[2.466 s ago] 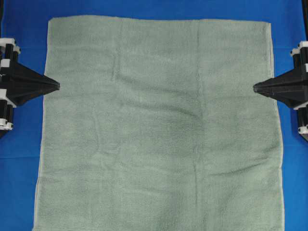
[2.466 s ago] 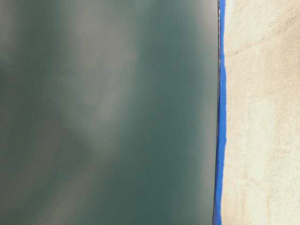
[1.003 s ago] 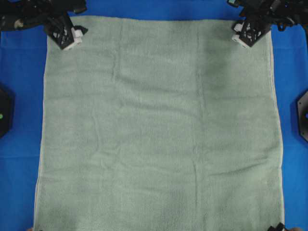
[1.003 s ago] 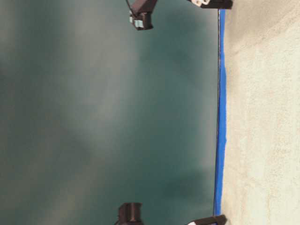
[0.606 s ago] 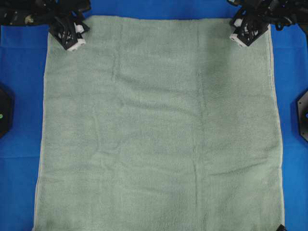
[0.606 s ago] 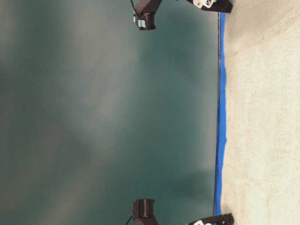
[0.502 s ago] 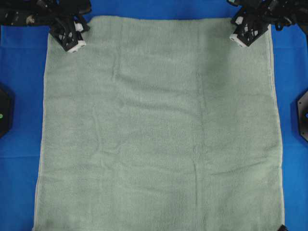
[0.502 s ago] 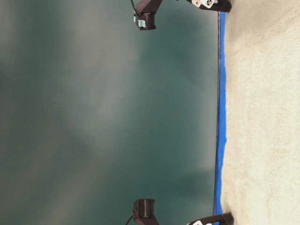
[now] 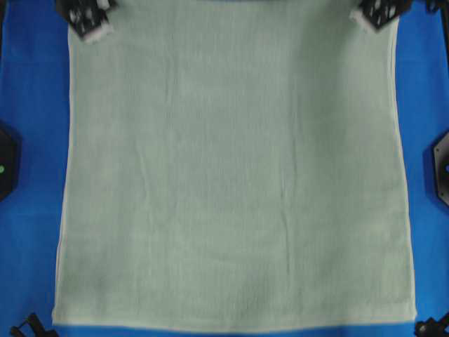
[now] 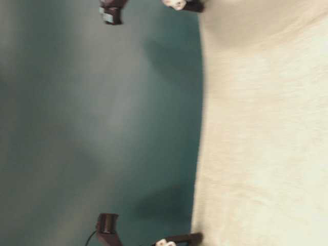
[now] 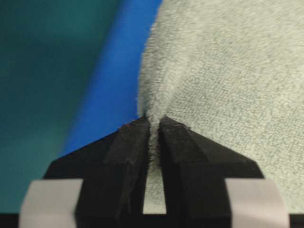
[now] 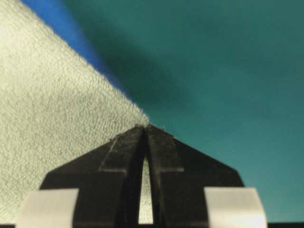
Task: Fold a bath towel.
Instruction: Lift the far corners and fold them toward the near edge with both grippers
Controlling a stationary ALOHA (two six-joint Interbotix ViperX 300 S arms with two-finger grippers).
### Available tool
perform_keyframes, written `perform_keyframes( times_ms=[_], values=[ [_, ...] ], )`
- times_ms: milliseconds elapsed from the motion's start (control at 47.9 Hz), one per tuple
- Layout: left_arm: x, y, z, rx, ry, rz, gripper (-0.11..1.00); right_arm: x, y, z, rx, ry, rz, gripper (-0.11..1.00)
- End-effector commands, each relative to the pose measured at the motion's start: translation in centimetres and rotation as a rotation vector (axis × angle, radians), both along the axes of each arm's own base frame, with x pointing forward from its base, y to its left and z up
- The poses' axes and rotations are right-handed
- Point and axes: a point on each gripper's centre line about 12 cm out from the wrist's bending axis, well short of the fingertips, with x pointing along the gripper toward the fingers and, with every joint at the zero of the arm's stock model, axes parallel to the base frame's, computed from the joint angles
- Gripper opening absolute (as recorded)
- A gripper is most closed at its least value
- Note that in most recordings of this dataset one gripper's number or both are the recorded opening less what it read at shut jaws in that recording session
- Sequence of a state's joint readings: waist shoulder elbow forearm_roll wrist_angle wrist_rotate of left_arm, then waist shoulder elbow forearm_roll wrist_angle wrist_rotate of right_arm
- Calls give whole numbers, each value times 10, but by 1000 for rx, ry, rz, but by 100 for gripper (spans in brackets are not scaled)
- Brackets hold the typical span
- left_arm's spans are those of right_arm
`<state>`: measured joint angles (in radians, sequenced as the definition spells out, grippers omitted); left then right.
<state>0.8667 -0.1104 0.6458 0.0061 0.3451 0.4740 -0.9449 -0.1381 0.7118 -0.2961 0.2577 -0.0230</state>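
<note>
Sage-green bath towel (image 9: 231, 175), spread out, far corners lifted

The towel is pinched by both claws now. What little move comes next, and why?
Probably lift the two far corners a bit more and carry them toward the near hem. The left gripper and right gripper are each shut on a corner of the bath towel, which otherwise lies flat and unfolded.

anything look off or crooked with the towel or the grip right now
Nothing stands out. The bath towel hangs square and smooth, each far corner pinched evenly by the left gripper and right gripper.
</note>
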Motion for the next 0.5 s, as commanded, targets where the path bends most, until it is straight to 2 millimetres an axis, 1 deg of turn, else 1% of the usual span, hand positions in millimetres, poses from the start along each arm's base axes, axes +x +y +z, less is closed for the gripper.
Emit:
perform_keyframes(
  times_ms=[0,63,104,167,230,272,293,355,397,418,439,460,481],
  values=[
    [-7,18,20,29,-10,33,5,-3,-14,28,-51,-20,-30,2],
    [-8,17,22,7,2,38,5,-4,-14,31,-38,-3,-39,2],
    [-7,12,22,-9,10,30,5,-4,-10,34,-26,4,-41,2],
    [-4,0,23,-39,20,14,5,-2,3,38,0,21,-36,2],
    [3,-19,23,-73,33,-19,5,2,22,43,19,39,-8,2],
    [8,-34,24,-91,37,-42,5,4,37,47,31,46,13,2],
    [11,-46,25,-105,36,-59,5,4,45,49,37,50,25,2],
    [17,-70,26,-138,27,-79,5,5,72,54,62,49,57,2],
    [19,-86,27,-159,23,-95,5,6,92,55,83,39,81,2],
    [19,-96,26,-165,29,-117,5,6,107,56,103,29,98,2],
    [20,-105,24,-173,34,-138,5,5,117,56,116,19,107,2],
    [21,-119,23,-184,42,-173,5,5,127,55,131,8,117,2],
    [21,-130,20,-195,48,-196,5,4,137,54,151,-1,126,2]
  ],
)
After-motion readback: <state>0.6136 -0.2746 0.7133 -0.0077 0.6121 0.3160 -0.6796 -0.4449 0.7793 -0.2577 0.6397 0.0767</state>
